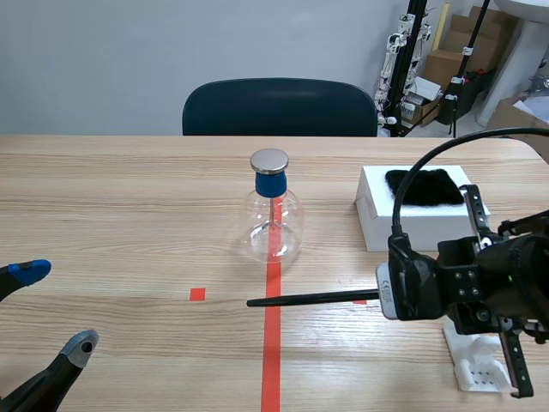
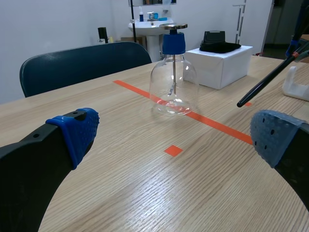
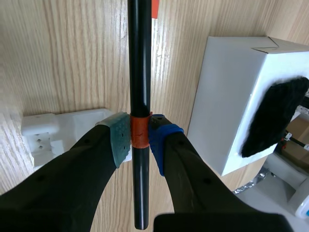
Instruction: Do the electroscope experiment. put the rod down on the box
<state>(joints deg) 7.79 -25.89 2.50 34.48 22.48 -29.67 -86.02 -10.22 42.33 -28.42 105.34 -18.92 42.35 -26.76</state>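
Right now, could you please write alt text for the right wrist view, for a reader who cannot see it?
The right gripper is shut on a black rod, held above a wooden table. Beside it stands a white box with a black cloth on top, and a white stand lies on the table under the gripper.

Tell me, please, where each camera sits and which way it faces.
Scene view: between the arms, facing the chair across the table; the left gripper and the right arm with the rod show.
Left wrist view: behind the left gripper, facing the electroscope; its open fingers show.
Right wrist view: behind the right gripper, facing down at the table; it is shut on the rod beside the white box.
Shared: scene and left wrist views both show electroscope, white box and rod.
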